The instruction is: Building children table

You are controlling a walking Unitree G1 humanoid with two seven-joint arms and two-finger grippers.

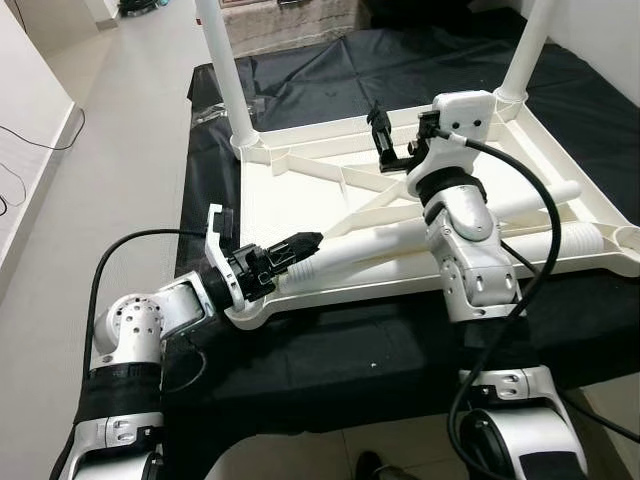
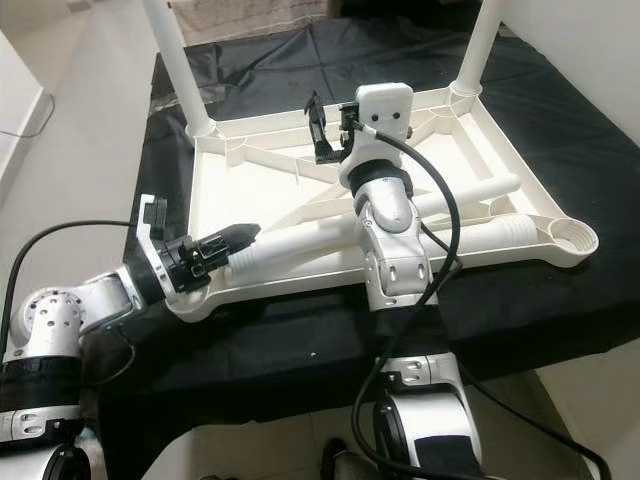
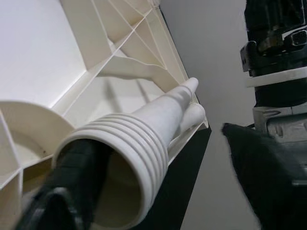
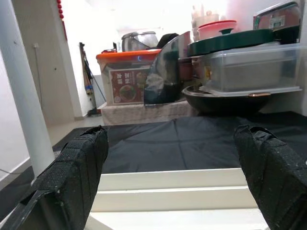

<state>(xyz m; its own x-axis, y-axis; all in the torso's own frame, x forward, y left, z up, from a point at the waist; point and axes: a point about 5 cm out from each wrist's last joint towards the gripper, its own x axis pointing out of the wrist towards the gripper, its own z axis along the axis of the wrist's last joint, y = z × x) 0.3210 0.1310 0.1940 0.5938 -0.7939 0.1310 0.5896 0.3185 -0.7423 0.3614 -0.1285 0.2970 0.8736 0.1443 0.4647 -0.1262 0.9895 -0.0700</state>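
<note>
1. Your white plastic children's table top lies upside down on the black cloth, ribbed underside up. Two white legs already stand in the far corner sockets.
2. A loose white tapered leg w/ ribbed collar lies across the near part of the top; a second loose leg sits just beside it, toward the right.
3. Left gripper is open around the ribbed collar end of that leg: one finger inside the hollow mouth, the other outside.
4. Right gripper hovers over the middle of the top, fingers spread, nothing between them.
5. Risk, imo: the grip would be on a thin ribbed rim, so the leg may twist or slip out as you lift; its long end could snag the ribs or knock the second leg off.
6. Beyond: an orange-lidded box carries a printed label, text too small to read.
</note>
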